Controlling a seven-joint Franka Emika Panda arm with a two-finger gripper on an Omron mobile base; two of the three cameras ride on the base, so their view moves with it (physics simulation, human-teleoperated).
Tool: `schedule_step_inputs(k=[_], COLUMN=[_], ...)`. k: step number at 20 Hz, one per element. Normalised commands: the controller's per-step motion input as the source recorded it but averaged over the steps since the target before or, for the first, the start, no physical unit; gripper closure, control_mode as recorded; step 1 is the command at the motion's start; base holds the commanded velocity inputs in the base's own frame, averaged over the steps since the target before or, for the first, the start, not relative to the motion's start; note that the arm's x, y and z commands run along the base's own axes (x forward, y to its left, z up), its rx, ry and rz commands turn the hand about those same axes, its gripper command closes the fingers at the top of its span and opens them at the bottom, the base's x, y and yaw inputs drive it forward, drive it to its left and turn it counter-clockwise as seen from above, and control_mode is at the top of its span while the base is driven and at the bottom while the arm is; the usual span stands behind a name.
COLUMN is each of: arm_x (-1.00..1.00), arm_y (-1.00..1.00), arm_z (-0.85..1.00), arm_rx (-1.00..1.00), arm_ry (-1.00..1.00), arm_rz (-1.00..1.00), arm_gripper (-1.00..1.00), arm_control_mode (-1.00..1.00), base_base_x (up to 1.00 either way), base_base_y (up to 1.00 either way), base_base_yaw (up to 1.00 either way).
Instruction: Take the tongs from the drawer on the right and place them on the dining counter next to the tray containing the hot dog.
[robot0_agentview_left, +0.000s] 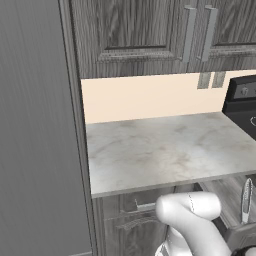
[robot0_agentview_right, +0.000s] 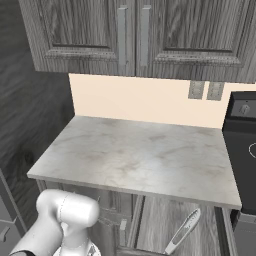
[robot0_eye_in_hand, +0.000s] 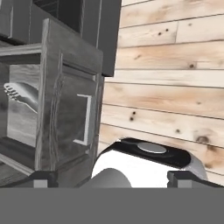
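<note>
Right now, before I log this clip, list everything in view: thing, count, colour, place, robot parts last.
tongs: one, silvery-grey, lying inside the open drawer under the worktop.
drawer: one, dark grey wood grain with a silvery bar handle, pulled open below the worktop.
worktop: one, pale marbled stone, against the wall.
upper cabinets: one pair of doors, dark grey wood grain with silvery bar handles, above the worktop.
wall outlets: two, grey, on the cream wall panel behind the worktop.
stove: one, black, right of the worktop.
floor: light wood planks, seen in the hand view.
arm: one, white with dark joints, low in front of the cabinets.
gripper: one, dark fingertips, open, empty, near the drawer front.
</note>
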Motion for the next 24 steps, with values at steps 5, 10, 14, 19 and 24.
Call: schedule_step_inputs(k=[5,10,14,19,24], arm_x=[0.0,0.03,0.0,0.0,0.05], arm_y=[0.0,0.0,0.0,0.0,0.0], arm_z=[0.17,0.17,0.25,0.31,0.24], arm_rx=[0.0,0.0,0.0,0.0,0.0], arm_ry=[0.13,0.11,0.12,0.13,0.11], arm_rz=[0.0,0.0,0.0,0.0,0.0], arm_gripper=[-1.0,-1.0,-1.0,-1.0,-1.0], arm_control_mode=[-1.0,-1.0,-1.0,-1.0,-1.0], base_base_x=[0.0,0.0,0.0,0.0,0.0], base_base_y=[0.0,0.0,0.0,0.0,0.0], base_base_yaw=[0.0,0.0,0.0,0.0,0.0])
